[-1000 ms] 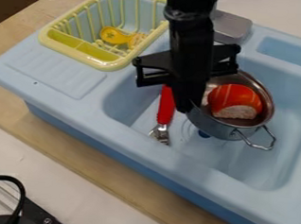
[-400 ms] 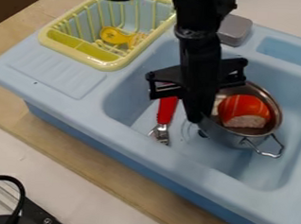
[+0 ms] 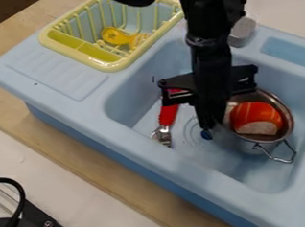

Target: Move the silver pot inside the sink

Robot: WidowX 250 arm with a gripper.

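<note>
Fingers [image 3: 208, 119]: were narrow, seemingly clamped on the silver pot [image 3: 245, 143].
Pot: was inside the blue sink [image 3: 184, 162].
Handling: looked stiff, light, slippery; 1 firm pinch at the rim [image 3: 291, 120] suited it.

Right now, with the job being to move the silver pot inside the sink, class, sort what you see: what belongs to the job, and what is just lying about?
Job:
- silver pot
- blue sink
- gripper, at the pot's left side in view

Lying about:
- toy sushi, in the pot
- red-handled utensil
- yellow dish rack
- yellow spoon
</note>
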